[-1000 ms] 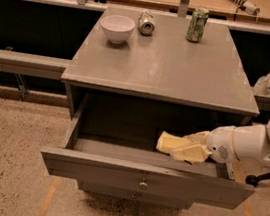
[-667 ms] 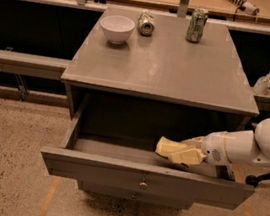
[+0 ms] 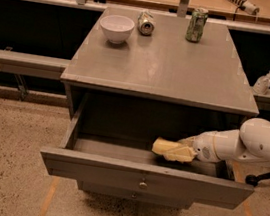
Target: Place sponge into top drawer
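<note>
The top drawer point(image 3: 139, 177) of the grey cabinet stands pulled open, its small metal knob centred on the front. My white arm reaches in from the right. My gripper point(image 3: 183, 151) is inside the drawer on its right side, opening to let go of the pale yellow sponge point(image 3: 166, 148) close to the drawer floor. The sponge sticks out to the left of the fingers. I cannot tell whether it touches the floor.
On the cabinet top point(image 3: 162, 63) stand a white bowl point(image 3: 116, 28), a tipped can point(image 3: 146, 23) and an upright green can point(image 3: 197, 25). A small bottle point(image 3: 263, 82) sits on the ledge at right. The lower drawer front point(image 3: 132, 195) shows beneath.
The gripper with the sponge has moved slightly left and lower inside the drawer. Nothing else has moved.
</note>
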